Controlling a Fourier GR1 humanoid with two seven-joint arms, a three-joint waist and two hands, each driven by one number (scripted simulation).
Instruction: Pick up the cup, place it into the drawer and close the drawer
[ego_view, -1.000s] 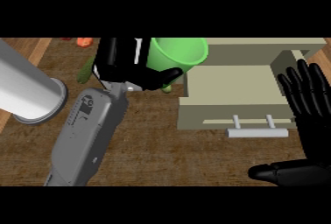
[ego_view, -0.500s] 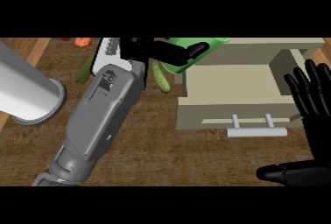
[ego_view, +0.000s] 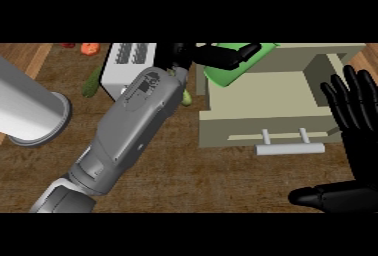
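1. Holding: left hand (ego_view: 221, 54) is curled round the green cup (ego_view: 235, 70), carried tilted over the open drawer (ego_view: 266, 102) at its back-left corner.
2. Right hand (ego_view: 354, 115) rests with fingers straight at the right edge (idle).
3. Risk: released here, the cup could catch the drawer's wall and tip outside.
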